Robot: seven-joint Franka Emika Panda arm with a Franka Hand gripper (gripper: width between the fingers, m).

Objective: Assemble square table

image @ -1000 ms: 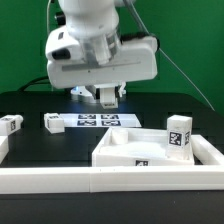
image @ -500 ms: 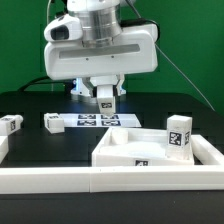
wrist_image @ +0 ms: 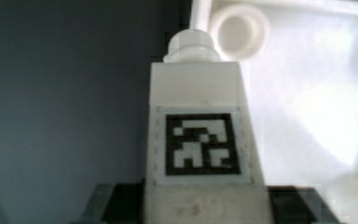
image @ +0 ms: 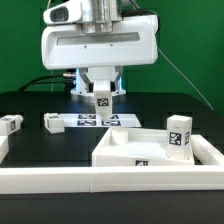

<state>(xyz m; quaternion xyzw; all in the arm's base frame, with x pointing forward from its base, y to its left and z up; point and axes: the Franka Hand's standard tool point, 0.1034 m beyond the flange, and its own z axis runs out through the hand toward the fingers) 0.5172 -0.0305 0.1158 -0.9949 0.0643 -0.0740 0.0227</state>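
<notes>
My gripper is shut on a short white tagged leg and holds it in the air above the slab's left edge. In the wrist view the leg fills the middle, its tag facing the camera and its threaded tip pointing away from the gripper. The square table slab lies at the front on the exterior view's right, recessed face up. One leg stands at its right corner. In the wrist view the slab shows beyond the held leg, with a round hole near the leg's tip.
Two loose legs lie on the black table at the exterior view's left. The marker board lies flat behind the slab. A long white border wall runs along the front.
The arm's wrist has turned from tilted to square-on and the hand now sits higher in the picture. The held leg has shifted slightly to the exterior view's left.
</notes>
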